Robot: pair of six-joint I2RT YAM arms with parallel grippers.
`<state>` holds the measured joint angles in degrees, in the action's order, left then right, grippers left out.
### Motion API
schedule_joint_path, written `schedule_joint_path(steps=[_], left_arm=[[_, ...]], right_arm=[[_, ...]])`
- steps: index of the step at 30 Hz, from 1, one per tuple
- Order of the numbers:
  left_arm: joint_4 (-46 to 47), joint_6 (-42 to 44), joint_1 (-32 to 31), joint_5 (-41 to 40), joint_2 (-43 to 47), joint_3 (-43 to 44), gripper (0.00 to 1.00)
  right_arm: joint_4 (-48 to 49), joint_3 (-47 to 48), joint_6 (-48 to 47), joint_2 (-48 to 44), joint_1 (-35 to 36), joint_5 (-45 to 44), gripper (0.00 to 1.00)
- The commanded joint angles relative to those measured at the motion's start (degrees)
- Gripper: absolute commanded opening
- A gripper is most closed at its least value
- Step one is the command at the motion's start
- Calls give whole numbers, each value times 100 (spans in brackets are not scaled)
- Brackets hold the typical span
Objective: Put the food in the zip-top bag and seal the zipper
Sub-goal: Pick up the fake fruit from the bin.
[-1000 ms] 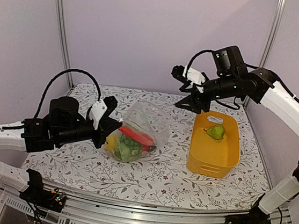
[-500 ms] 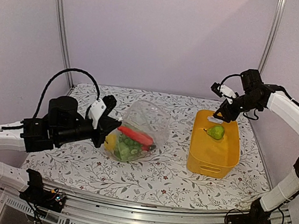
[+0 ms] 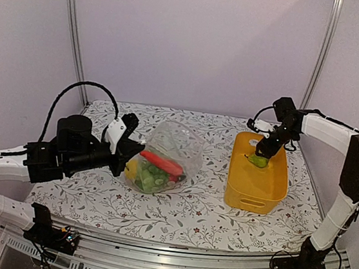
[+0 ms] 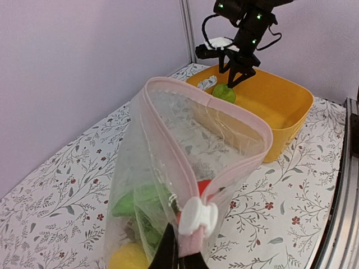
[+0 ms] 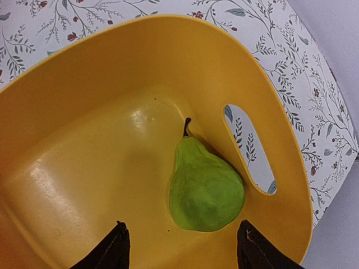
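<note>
While the left pincer [image 4: 178,255] is clamped shut on the near corner of the zip-top bag [image 3: 171,148], just below a small white slider [image 4: 197,216], the bag stands propped up on the left half of the bench [image 3: 189,220] with its mouth gaping wide. The zipper [image 4: 168,140] shows as a pale pink strip running round that open mouth. Low inside the bag lie a red carrot [image 3: 162,163], several green pieces [image 3: 150,179] and a yellow piece [image 3: 134,170], all seen through the crinkled plastic.

Over on the right sits a yellow basket [image 3: 258,194], well apart from the bag. One green pear [image 5: 205,188] lies on its floor, close to the wall with the handle slot, its stem pointing away from the right arm's camera. The right pincer [image 5: 184,246] hangs low over the far part of the basket, right above the pear, jaws spread apart and holding nothing. One dark fingertip [image 5: 115,249] stands to either side of the fruit, and in the wrist view neither appears to touch it.
</note>
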<state>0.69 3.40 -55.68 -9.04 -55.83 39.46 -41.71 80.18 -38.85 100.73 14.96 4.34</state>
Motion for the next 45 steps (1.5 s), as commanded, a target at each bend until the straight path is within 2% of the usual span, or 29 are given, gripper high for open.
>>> schedule_joint_path(steps=[1,18,31,45], left_arm=[[26,-20,74,-28,84,81,0],[28,-35,75,-19,55,70,0],[42,-90,73,62,59,17,0],[111,-58,69,83,-6,-9,0]], right_arm=[[271,-9,-90,338,-1,-685,65],[485,24,-70,926,0,-1042,70],[781,-294,-48,1098,-1,-1230,74],[734,-628,130,554,7,-1086,59]])
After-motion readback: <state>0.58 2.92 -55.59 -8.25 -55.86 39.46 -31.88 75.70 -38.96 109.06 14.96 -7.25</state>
